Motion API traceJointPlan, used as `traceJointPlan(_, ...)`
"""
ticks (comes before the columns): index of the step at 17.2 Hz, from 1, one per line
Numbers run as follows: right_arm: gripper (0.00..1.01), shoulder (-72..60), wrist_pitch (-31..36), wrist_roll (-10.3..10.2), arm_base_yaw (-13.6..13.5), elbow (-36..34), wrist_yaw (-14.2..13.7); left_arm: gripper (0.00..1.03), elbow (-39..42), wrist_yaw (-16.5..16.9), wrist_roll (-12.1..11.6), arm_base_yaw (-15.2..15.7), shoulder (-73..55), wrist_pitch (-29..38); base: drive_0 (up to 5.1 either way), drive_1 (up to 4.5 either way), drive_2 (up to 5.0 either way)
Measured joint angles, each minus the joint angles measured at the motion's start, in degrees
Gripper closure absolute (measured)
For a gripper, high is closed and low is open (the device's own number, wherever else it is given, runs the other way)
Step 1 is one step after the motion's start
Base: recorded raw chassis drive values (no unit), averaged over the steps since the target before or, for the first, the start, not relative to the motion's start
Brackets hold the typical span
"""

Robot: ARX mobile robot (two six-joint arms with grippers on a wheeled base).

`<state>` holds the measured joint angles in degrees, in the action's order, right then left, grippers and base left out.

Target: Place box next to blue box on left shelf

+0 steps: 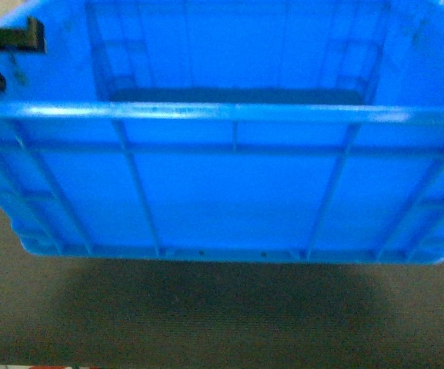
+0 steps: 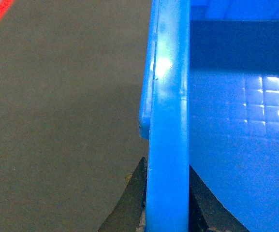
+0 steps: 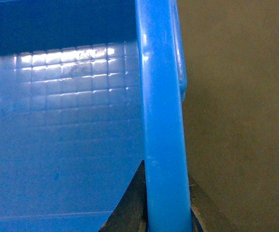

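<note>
Now the box (image 1: 229, 192) hangs above the grey floor (image 1: 222, 323); left gripper (image 2: 166, 193) and right gripper (image 3: 166, 198) jaws pinch opposite rims; uneven lift could tilt it, slipping a rim free.

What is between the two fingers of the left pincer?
The rim of the box; the left wrist view shows one finger on each side of it.
</note>
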<state>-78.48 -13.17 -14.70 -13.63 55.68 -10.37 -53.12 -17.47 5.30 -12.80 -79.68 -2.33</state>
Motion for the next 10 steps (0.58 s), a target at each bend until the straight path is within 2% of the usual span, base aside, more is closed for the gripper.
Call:
traceJointPlan(1, 0.91, 4.57, 1.03, 1.55, -1.01, 0.24, -2.08, 0.91, 1.51, -2.60, -0.90, -1.77, 5.27, 2.49, 0.0, 0.00, 0.0)
traceJointPlan(4, 0.91, 9.11, 2.03, 3.45, -1.44, -0.81, -3.69, 0.91, 4.00, -5.07, -0.74, -3.74, 10.32, 4.07, 0.0, 0.00, 0.0)
traceJointPlan(7, 0.91, 12.85, 2.86, 3.87, -2.25, -3.50, -4.66, 0.91, 7.26, -8.11, -1.09, -5.92, 15.47, 4.98, 0.0, 0.00, 0.0)
traceJointPlan(10, 0.91, 16.68, 2.51, 3.87, -3.91, -5.53, -6.78, 0.91, 9.16, -9.70, -1.88, -7.17, 19.19, 4.94, 0.0, 0.00, 0.0)
